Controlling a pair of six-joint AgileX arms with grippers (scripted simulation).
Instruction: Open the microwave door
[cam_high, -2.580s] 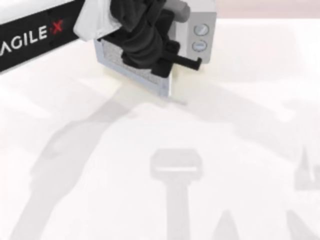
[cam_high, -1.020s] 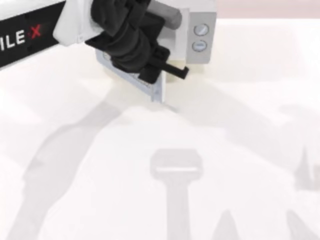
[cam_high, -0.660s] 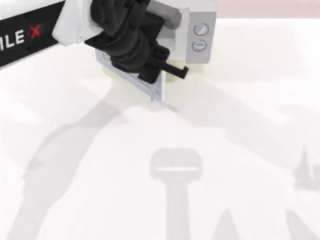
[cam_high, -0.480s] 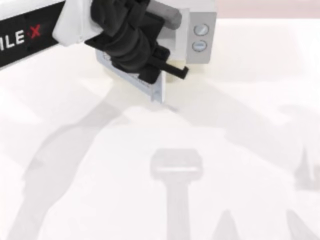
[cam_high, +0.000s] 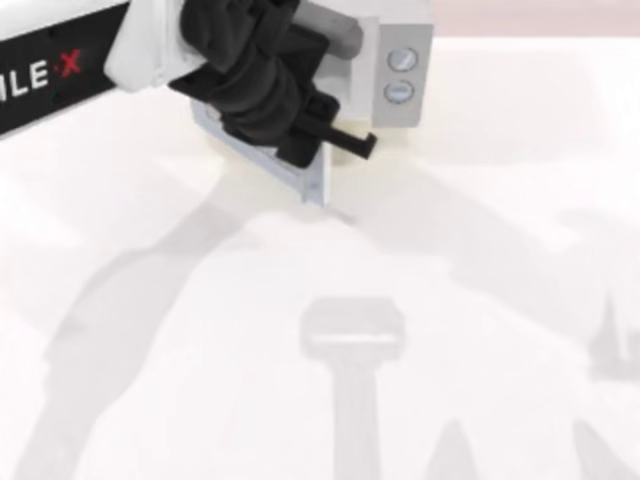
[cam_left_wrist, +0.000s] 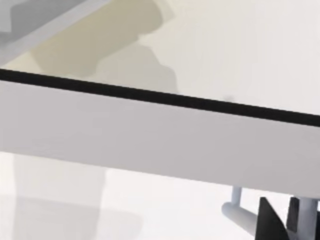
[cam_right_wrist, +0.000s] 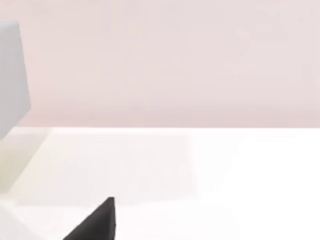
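At the far edge of the table (cam_high: 480, 300), near the middle of the top view, sits the microwave (cam_high: 400, 20), small light-grey box, two round silver knobs (cam_high: 402, 60) stacked on the control strip at its right end. The microwave door (cam_high: 300, 175) is swung out from the body, hinged on the left, its free edge angled toward the table centre; a gap shows between that edge and the knob strip. My left arm (cam_high: 60, 70) comes in from the top-left, black link with white lettering, and its dark wrist covers most of the door. My left gripper (cam_high: 345, 140) is right at the door's free edge, one black finger (cam_high: 360, 143) sticking out toward the knob strip. How far apart the fingers stand, or whether they grip the handle edge, I cannot tell. From the left wrist, a wide grey band of the door (cam_left_wrist: 150, 135) with a thin black line along it fills the middle, table surface beyond it, black gripper parts at one corner. My right arm is out of the top view; its wrist camera shows bare table, a pinkish back wall (cam_right_wrist: 175, 60), a grey corner of the microwave (cam_right_wrist: 10, 70) and one black fingertip (cam_right_wrist: 100, 222).
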